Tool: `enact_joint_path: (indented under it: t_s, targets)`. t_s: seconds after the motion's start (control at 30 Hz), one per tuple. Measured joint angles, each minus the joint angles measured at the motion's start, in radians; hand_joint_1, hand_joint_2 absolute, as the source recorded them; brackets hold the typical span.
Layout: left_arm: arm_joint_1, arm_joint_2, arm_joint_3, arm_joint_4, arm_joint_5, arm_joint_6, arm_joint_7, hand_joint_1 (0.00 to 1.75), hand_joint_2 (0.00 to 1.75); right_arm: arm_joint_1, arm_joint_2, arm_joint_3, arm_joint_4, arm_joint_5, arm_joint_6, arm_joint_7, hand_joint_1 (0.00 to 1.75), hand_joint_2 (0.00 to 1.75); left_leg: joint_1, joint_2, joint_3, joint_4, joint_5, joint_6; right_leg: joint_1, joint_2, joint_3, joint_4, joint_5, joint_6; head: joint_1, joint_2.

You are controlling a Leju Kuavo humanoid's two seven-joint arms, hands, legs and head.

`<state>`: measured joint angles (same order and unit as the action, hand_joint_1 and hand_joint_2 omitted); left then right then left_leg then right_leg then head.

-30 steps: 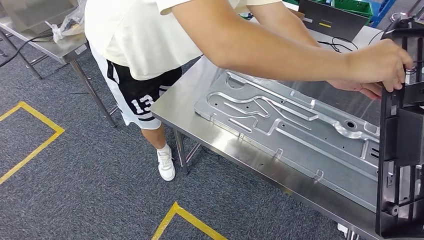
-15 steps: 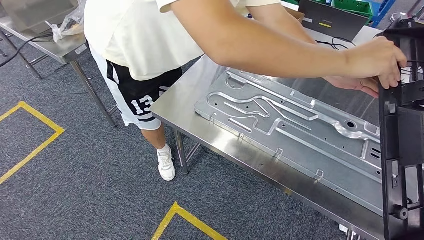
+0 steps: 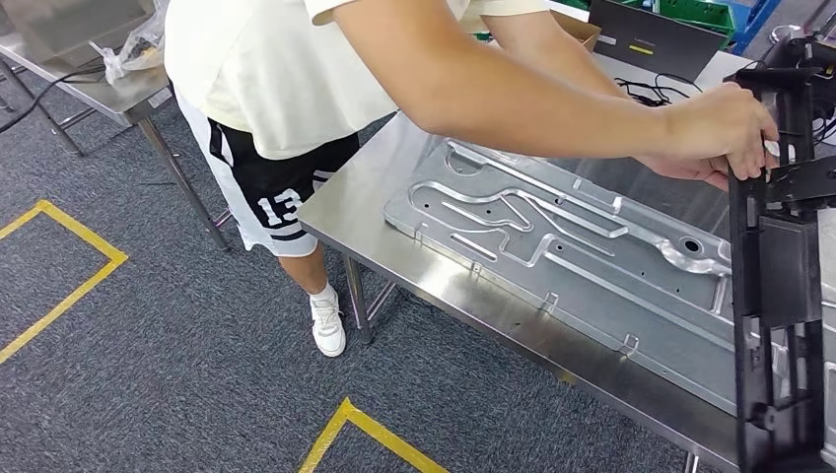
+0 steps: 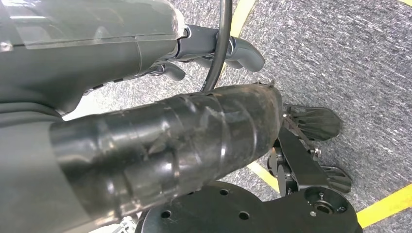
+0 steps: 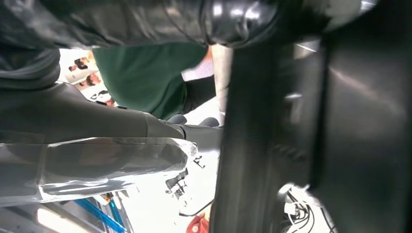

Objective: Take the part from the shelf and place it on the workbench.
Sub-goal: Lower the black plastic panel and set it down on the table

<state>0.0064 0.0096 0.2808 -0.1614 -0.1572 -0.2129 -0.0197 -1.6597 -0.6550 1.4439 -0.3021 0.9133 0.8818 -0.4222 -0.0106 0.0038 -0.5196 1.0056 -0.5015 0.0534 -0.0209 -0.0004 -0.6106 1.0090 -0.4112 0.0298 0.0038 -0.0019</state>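
Observation:
The part is a long black plastic frame (image 3: 779, 296), standing upright at the right end of the steel workbench (image 3: 365, 197). A person leans over the bench and grips the frame's top with a hand (image 3: 725, 123). In the right wrist view my right hand (image 5: 121, 126) lies against the same black frame (image 5: 340, 121), with thumb and fingers wrapped onto its edge. A large stamped metal plate (image 3: 552, 246) lies flat on the bench under the frame. My left hand (image 4: 170, 136) hangs over the carpet with nothing in it and its fingers loosely apart.
The person stands at the workbench's left end, arms stretched across it. A second steel table (image 3: 108, 89) is at the back left. Yellow tape (image 3: 69, 286) marks the grey carpet. A dark box (image 3: 651, 39) and cables (image 3: 661, 91) sit behind the bench.
The black frame first shifted right and lower, then swung back left. The person's hand on its top moved left with it.

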Motion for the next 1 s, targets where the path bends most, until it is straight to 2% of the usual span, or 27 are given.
enact_joint_path:
  t_s: [1.0]
  targets:
    - [-0.001,0.000,0.000,0.000,-0.004,-0.003,-0.007,0.00,0.00,-0.003,-0.014,0.042,0.000,-0.043,-0.008,0.013,0.00,0.00,0.000,0.001,0.001,0.000,0.000,0.000,0.000,0.001,0.000,0.000,0.000,0.000,0.000,0.000]
